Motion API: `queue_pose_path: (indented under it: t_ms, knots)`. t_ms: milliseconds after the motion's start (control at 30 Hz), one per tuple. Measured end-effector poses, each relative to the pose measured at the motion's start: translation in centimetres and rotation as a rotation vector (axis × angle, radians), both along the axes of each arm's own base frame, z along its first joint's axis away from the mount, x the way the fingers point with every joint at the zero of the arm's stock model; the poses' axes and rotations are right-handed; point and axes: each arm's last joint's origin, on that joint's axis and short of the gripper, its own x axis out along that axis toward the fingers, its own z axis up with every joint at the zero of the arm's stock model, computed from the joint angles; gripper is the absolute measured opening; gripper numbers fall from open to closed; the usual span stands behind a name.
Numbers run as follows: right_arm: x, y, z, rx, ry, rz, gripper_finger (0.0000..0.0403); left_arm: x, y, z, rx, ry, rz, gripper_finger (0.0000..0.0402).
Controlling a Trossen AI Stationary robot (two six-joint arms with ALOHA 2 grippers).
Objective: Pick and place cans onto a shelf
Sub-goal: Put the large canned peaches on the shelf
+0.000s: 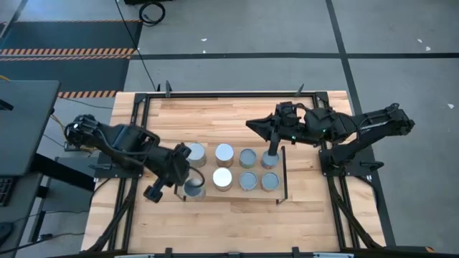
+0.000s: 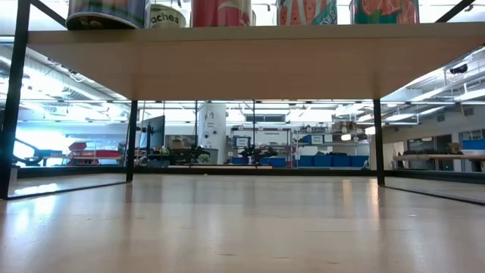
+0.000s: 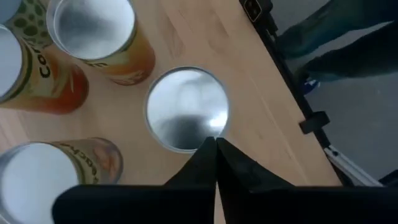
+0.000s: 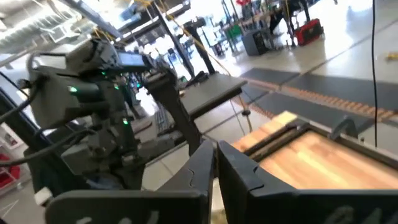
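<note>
Seen from above, the shelf (image 1: 280, 188) lies across the middle of the wooden counter (image 1: 237, 222), and the cans (image 1: 223, 178) stand on it in two rows of four, their round lids facing up. The left end effector (image 1: 188, 179) hangs over the left end of the shelf, above the near-row can at that end (image 1: 193, 189); in the left wrist view its dark fingers (image 3: 205, 163) press together with no gap and hold nothing, their tips over the edge of that can's silvery lid (image 3: 186, 109). Around it in that view stand four more cans, among them two with orange-brown sides (image 3: 112, 53) and one whose side cannot be read clearly (image 3: 56, 174). The right end effector (image 1: 252, 125) hovers above the counter just behind the shelf, near the far-row cans on the right (image 1: 272, 159), apart from all of them. Its fingers (image 4: 202, 171) are also pressed together and empty in the right wrist view. From the level of the counter, the underside of the shelf board (image 2: 242, 64) spans the frame, with the labelled bottoms of several cans (image 2: 220, 11) just showing along its upper edge.
</note>
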Motion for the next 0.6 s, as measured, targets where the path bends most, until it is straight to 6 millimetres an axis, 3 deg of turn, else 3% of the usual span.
queue_pose_path:
  t_ms: [300,600]
  knots:
    - [-0.5,2.2,-1.0,0.096,0.081,0.083,0.0012,1.2,-1.3,-0.4,-0.016,-0.040,0.124,0.0004]
    - [-1.2,4.0,-1.9,0.109,0.169,0.152,0.0012,3.6,-2.3,-3.0,0.029,0.056,0.221,0.0003]
